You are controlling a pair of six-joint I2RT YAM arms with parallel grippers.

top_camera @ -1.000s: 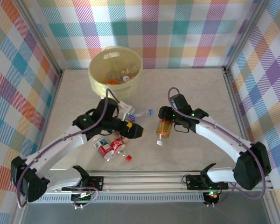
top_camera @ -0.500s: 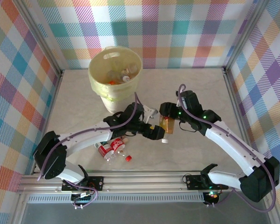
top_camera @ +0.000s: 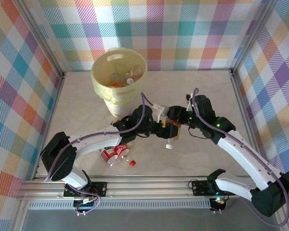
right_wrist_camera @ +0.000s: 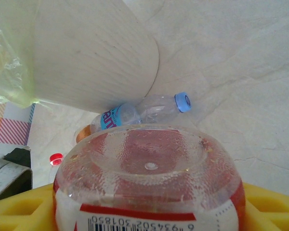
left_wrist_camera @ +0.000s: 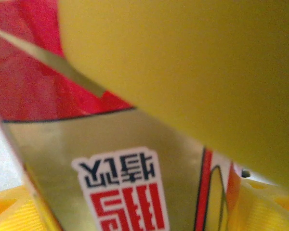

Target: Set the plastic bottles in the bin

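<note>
Task status: partly complete.

1. Large round translucent pale-yellow plastic bin (top_camera: 106,94): it stands at the far left of the table. Several small clear plastic bottles (top_camera: 126,77) already lie inside it.
2. Two clear bottles with red labels (top_camera: 113,153): they lie side by side on the table near the front edge, well apart from the bin. A red cap (top_camera: 132,163) is on one of them. Both bottles are not yet binned.
3. Clear bottle with a blue label and blue cap (right_wrist_camera: 139,111): in the right wrist view it lies on its side against the base of the bin (right_wrist_camera: 86,57). It is not yet binned.
4. Left gripper (top_camera: 163,129): it is at the centre of the table, up against the bottle carried by the other arm. Its wrist view shows a yellow finger (left_wrist_camera: 192,72) and a gold-and-red label (left_wrist_camera: 125,192) at very close range. Whether the jaws have clamped cannot be told.
5. Clear bottle with a gold-and-red label and a white cap (top_camera: 172,131): it hangs cap-down above the table.
6. Right gripper (top_camera: 176,122): its jaws are partly closed on this bottle, whose base (right_wrist_camera: 149,187) sits between the yellow pads (right_wrist_camera: 269,207).

Assessment: this appears to be a transfer between arms. At least three bottles remain outside the bin.
</note>
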